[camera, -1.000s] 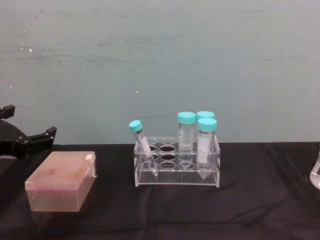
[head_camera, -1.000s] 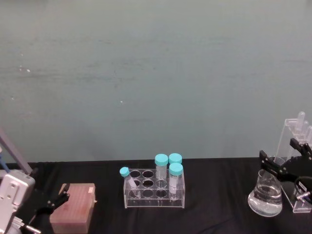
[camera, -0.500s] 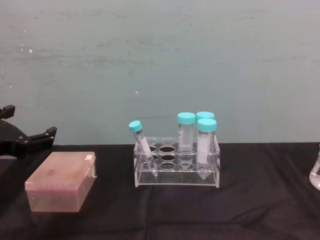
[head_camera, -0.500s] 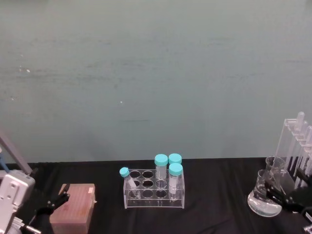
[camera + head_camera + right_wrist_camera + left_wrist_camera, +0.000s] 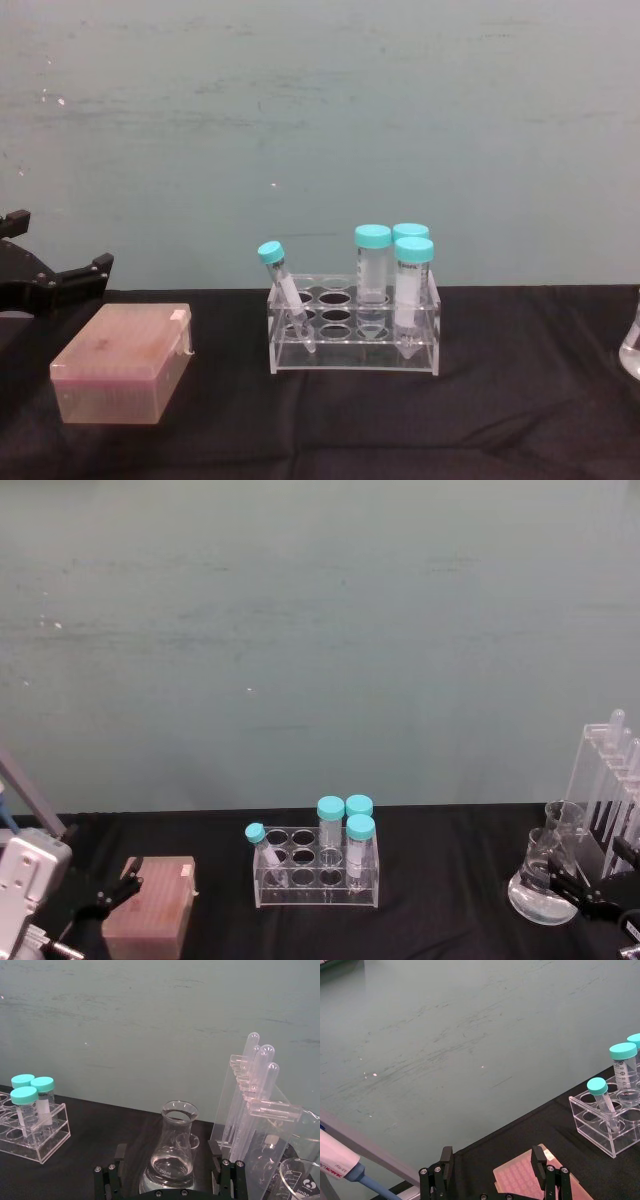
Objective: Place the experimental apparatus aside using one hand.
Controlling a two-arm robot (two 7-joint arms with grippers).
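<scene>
Over on the right side of the black desk (image 5: 450, 880), the right gripper (image 5: 590, 892) is sitting low at the near right corner, its black fingers (image 5: 221, 1170) spread wide and pinching nothing. From the right wrist view the conical flask (image 5: 173, 1155) is standing upright just beyond the spread gripper (image 5: 170, 1172), lined up between the two fingers but clear of them, with a shallow pool of clear liquid in its base. In the head view that flask (image 5: 541, 888) is resting on the desk just to the left of the gripper, and the small clear beaker (image 5: 562, 822) is standing right behind it. The tall acrylic stand (image 5: 605, 785) is rising at the far right edge, its long test tubes (image 5: 252, 1085) leaning upright in their slots, close beside the flask. A second glass vessel (image 5: 302, 1177) is peeking in at the edge of the wrist view, too cut off to name. In the middle of the desk a clear tube rack (image 5: 317, 872) is holding four teal-capped tubes (image 5: 345, 835), one of them tilted at the front left. Off to the left, a pink lidded box (image 5: 125, 362) is lying flat, and the left gripper (image 5: 492, 1167) is hovering right at its edge, fingers parted and empty.
</scene>
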